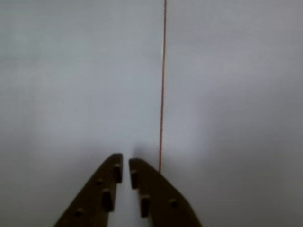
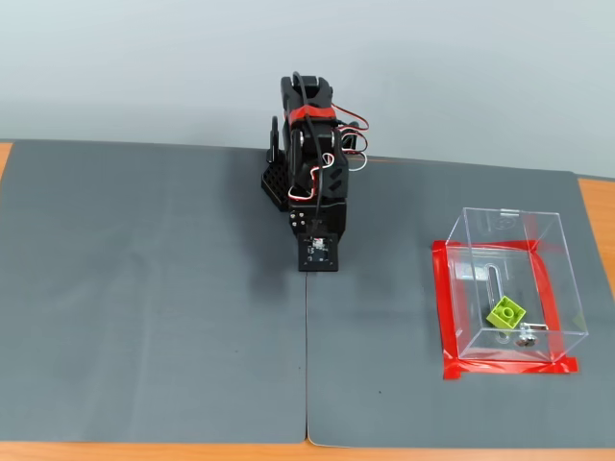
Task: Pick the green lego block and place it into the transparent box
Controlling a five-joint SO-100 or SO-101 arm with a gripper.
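Arm (image 2: 312,173) folded up tight over its base at the back middle of the table (image 2: 144,288) in the fixed view, black body with a band of red tape near the top and red-and-white wires looping off to the right, wrist camera module pointing down toward the front. Hand (image 1: 126,163) seen from the wrist view coming up from the bottom edge, two dark fingers (image 1: 102,194) nearly together with just a thin sliver of gap at the tips, nothing between them (hand itself hidden under the folded arm in the fixed view). Plain grey mat under it, with a thin red line (image 1: 162,85) running straight up the wrist view just right of the fingertips. Green lego block (image 2: 505,313) sitting inside the transparent box (image 2: 548,240), tilted, toward the front wall, just beside a small metal fitting (image 2: 526,338). Box outlined on the mat by red tape (image 2: 444,317), well right of the arm. No readable writing or brand anywhere, too small or blurry to make out.
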